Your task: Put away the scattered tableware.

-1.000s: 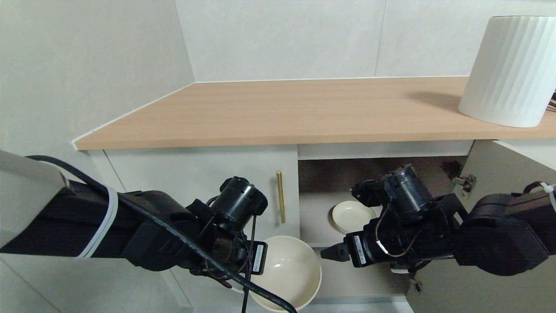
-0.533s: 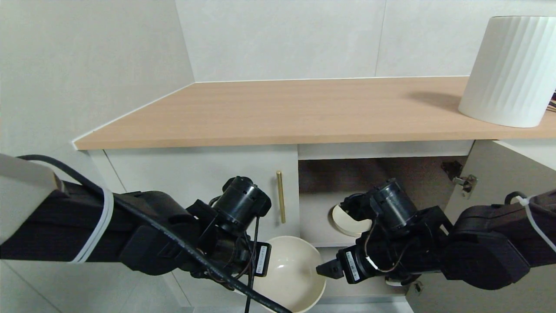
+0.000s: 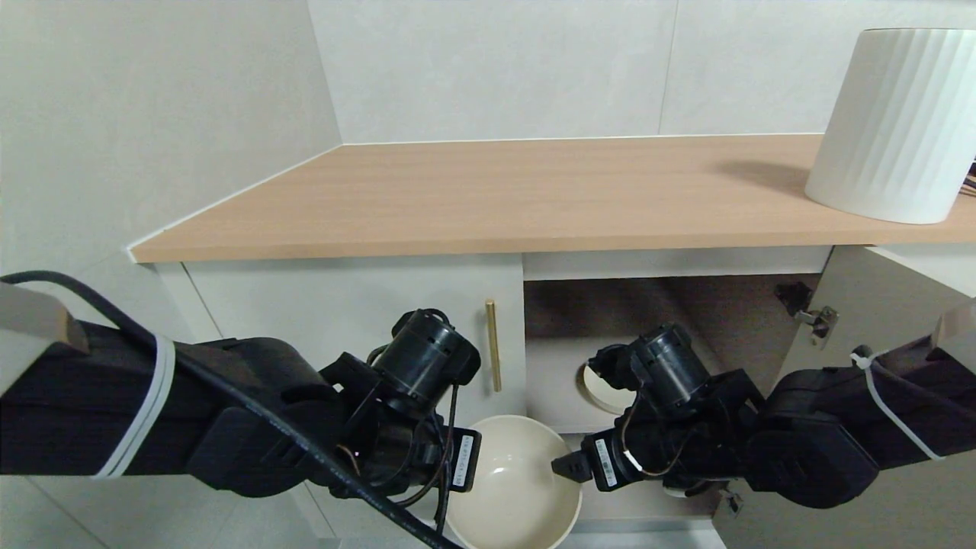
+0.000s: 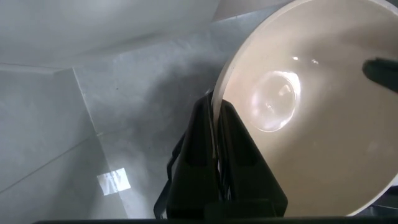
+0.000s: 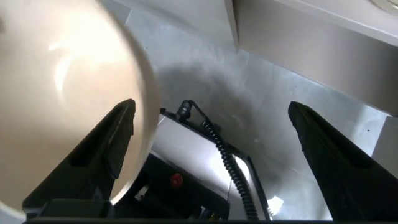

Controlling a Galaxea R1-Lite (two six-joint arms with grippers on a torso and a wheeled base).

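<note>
The left gripper [image 4: 216, 111] clamps the rim of the cream bowl [image 3: 512, 488], below the bench [image 3: 534, 198] front edge, before the open cabinet [image 3: 686, 305]. The right gripper [image 5: 211, 124] gapes wide beside it; the white labels [image 3: 463, 467] on both are unreadable

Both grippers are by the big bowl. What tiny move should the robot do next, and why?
Probably shut the right gripper on the rim of the cream round bowl. The left gripper pinches the opposite rim, and the right gripper is open with one finger over the bowl's inside. It looks like a handover towards the open cabinet where a small cream plate sits.
</note>
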